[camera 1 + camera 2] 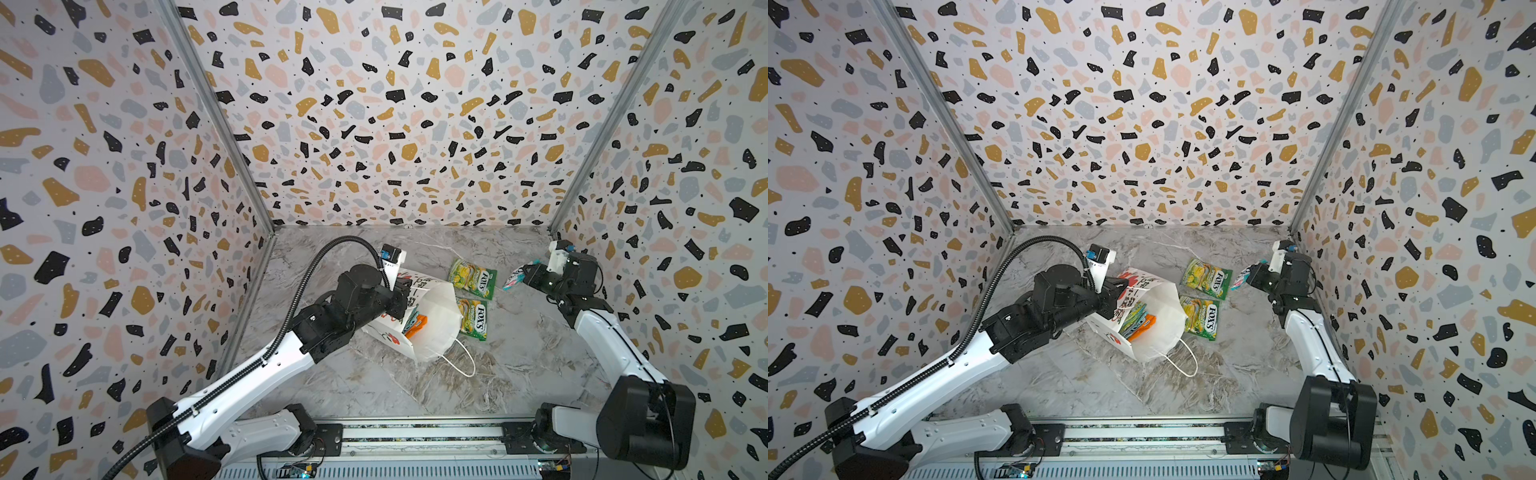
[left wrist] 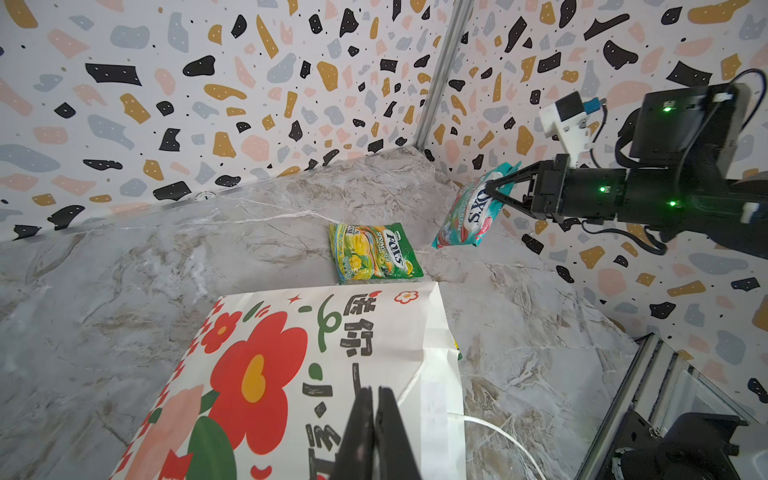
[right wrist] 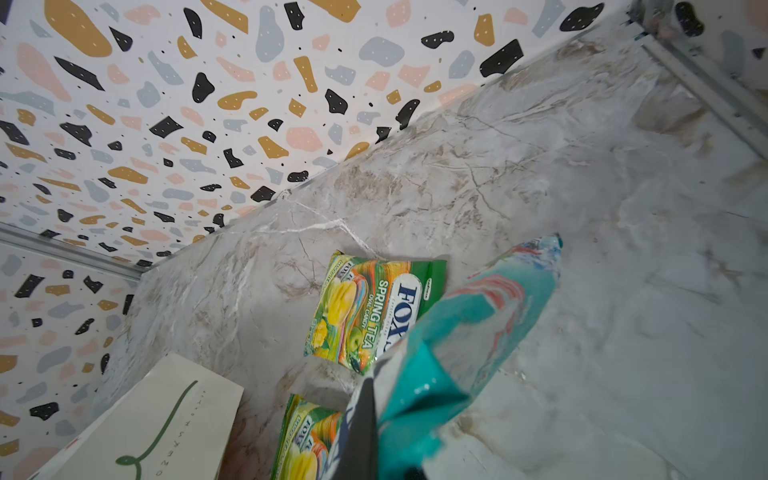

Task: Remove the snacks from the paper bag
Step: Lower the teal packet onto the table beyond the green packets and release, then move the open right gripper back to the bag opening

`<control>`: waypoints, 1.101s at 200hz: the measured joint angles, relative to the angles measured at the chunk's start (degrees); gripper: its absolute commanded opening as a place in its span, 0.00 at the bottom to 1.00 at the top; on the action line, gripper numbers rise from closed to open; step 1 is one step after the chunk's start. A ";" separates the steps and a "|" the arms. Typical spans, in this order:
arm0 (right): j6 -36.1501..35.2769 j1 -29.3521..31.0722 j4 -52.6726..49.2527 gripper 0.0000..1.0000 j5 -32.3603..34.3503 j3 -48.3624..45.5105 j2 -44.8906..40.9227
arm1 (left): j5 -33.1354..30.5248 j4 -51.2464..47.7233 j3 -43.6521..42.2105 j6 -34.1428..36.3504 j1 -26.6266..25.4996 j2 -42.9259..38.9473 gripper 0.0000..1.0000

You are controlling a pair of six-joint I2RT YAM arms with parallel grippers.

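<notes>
The white cord handle point(image 1: 462, 362) is seen nearest, lying on the grey marble table point(image 1: 519, 374). Just behind it, the paper bag point(image 1: 436, 328) is tipped over, and its mouth is left wide open. Two snacks are seen inside the mouth: an orange packet point(image 1: 417, 325) and a teal packet point(image 1: 409, 314) tucked beside it. How many more are hidden deeper in the bag cannot be told.

The bag's other cord handle is pinched by the left gripper point(image 2: 374, 395). Its two black fingers are pressed tight together, with the red flower side of the bag spread out below them.

Just beside the bag's mouth, the near green packet point(image 1: 473, 318) is laid flat on the table. A little farther back, the far green packet point(image 1: 472, 277) is laid flat too. The two are close but not touching.

Farthest back, by the speckled side wall point(image 1: 685, 208), the teal-red packet point(image 2: 465, 220) is held up in the air. It is pinched at its top by the right gripper point(image 2: 490, 190), and it hangs down above the table.
</notes>
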 measured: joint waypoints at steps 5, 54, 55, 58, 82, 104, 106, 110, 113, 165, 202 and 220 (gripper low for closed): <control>0.26 -0.55 1.99 0.00 -1.60 -0.02 1.60 | 0.00 0.00 0.00 0.00 0.00 0.00 0.00; 2.56 -4.96 16.65 0.00 -11.65 -0.52 13.64 | 0.00 0.00 0.00 0.00 0.00 0.00 0.00; 2.58 -5.03 16.76 0.00 -11.69 -0.55 13.77 | 0.00 0.00 0.00 0.00 0.00 0.00 0.00; 2.62 -5.31 17.27 0.00 -12.02 -0.74 14.45 | 0.00 0.00 0.00 0.00 0.00 0.00 0.00; 2.38 -7.06 19.08 0.00 -12.74 -3.32 16.85 | 0.00 0.00 0.00 0.02 0.00 0.00 0.00; 1.11 -8.74 18.12 0.06 -10.64 -4.81 16.90 | 0.00 -0.02 0.00 0.02 0.00 0.00 0.00; 1.03 -8.90 17.86 0.07 -10.23 -4.90 16.90 | 0.00 -0.02 0.00 0.02 0.00 0.00 0.00; 0.81 -9.05 17.44 0.09 -9.64 -5.03 16.90 | 0.00 -0.02 0.00 0.02 0.00 0.00 0.00; 0.59 -9.29 17.07 0.12 -8.98 -5.20 16.90 | 0.00 -0.04 0.00 0.02 0.00 0.00 0.00; -2.64 -10.47 9.53 0.49 3.04 -6.78 16.57 | 0.20 -0.11 0.00 0.02 0.00 0.04 0.00; -2.40 -10.47 6.64 0.58 7.85 -8.24 9.55 | 0.68 -0.11 0.00 0.02 0.00 0.20 0.00; -2.10 -10.49 6.60 0.58 7.61 -9.57 3.80 | 0.96 -0.13 0.00 0.02 0.00 0.20 0.00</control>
